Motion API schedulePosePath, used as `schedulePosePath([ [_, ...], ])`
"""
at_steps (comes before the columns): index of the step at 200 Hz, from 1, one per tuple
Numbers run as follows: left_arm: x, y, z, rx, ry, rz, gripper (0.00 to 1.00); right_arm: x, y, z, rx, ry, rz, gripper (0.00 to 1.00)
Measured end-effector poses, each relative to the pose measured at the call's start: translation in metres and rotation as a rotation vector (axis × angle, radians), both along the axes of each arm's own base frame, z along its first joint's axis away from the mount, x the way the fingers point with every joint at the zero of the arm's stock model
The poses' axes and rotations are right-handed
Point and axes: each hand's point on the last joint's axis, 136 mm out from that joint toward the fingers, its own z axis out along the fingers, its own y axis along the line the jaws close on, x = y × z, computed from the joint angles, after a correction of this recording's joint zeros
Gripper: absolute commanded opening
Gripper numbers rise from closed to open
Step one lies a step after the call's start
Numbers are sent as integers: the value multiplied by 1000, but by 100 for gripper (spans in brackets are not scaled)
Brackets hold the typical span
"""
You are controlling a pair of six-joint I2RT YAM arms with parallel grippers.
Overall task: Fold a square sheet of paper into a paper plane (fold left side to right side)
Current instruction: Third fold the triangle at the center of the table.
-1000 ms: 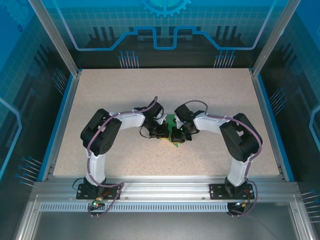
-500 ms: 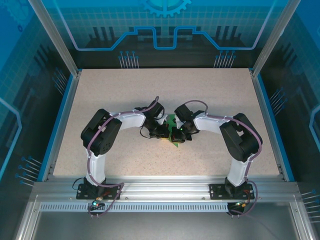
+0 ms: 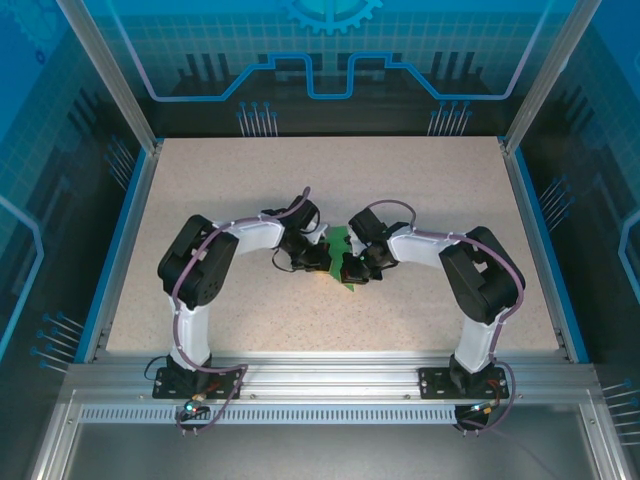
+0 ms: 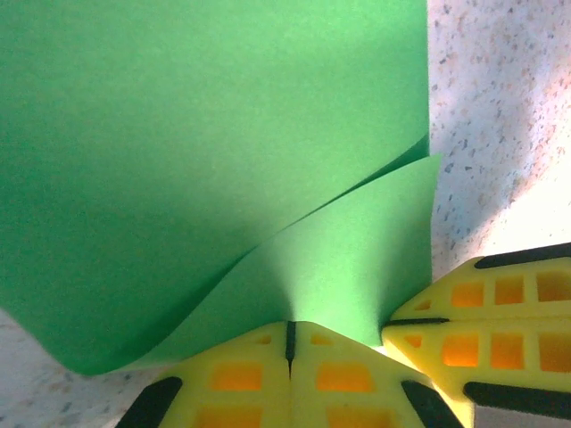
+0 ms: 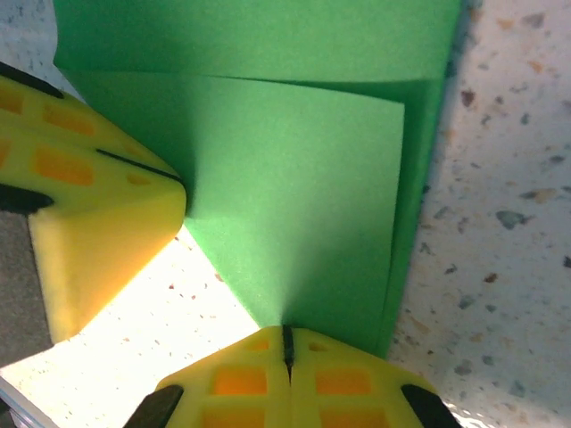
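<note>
Square sheet of paper point(image 4: 205, 134) at mid-worktop point(image 3: 420, 190), partly folded, layers bowed apart. Left pincer point(image 4: 289, 343) closed tight on its edge; right pincer point(image 5: 286, 343) likewise clamped just beside. Step judged: left-to-right fold under way. Next: edges to be aligned, crease pressed flat.

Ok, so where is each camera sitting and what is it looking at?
Top external: high behind the arms, looking down at the table; the left arm, right arm and their bases show, meeting at the green paper sheet.
Left wrist: on the left arm, looking along the left tool, pinched shut on the sheet.
Right wrist: on the right arm, looking along the right tool, pinched shut on the sheet.
Shared: both wrist views show the sheet, the speckled table and the other arm's tool.
</note>
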Motion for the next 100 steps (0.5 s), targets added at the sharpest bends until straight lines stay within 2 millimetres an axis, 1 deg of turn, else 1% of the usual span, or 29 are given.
schedulePosePath([
  [50, 11, 18, 0, 19, -7, 21, 0, 1, 1, 0, 4, -8, 6, 4],
  [100, 36, 49, 1, 88, -27, 100, 0, -1, -1, 0, -1, -4, 12, 4],
])
